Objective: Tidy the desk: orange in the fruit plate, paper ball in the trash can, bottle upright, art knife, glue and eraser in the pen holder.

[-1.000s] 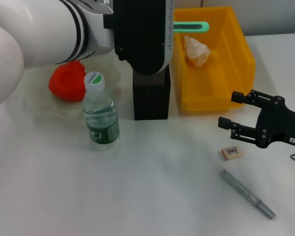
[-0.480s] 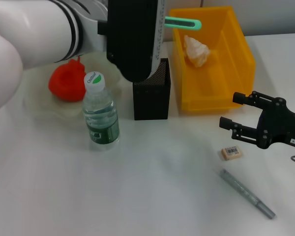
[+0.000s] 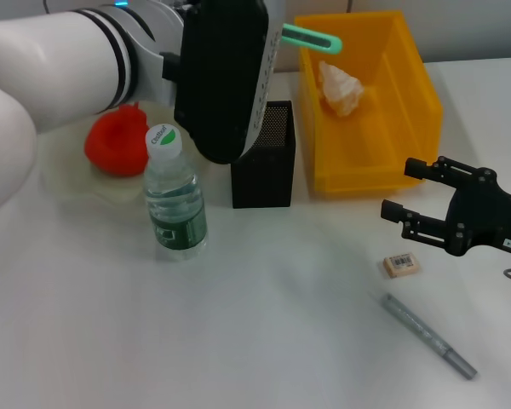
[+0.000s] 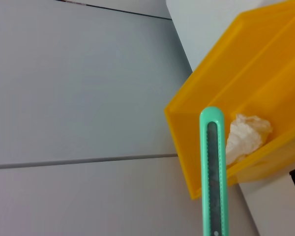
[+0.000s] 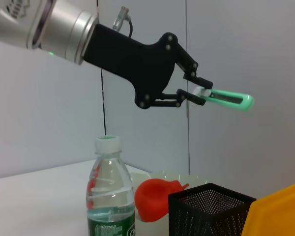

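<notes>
Carrying the green knife, pinched at one end in the left gripper, above the black pen holder; next, tipping it upright and lowering inside, right gripper open, idle beside the eraser.

The left arm hides part of the pen holder and fruit plate.

Bright, even overhead light; soft shadows, mild close-range blur.

bottle cap: green script, unreadable | eraser: barcode label (digits too small)
</notes>
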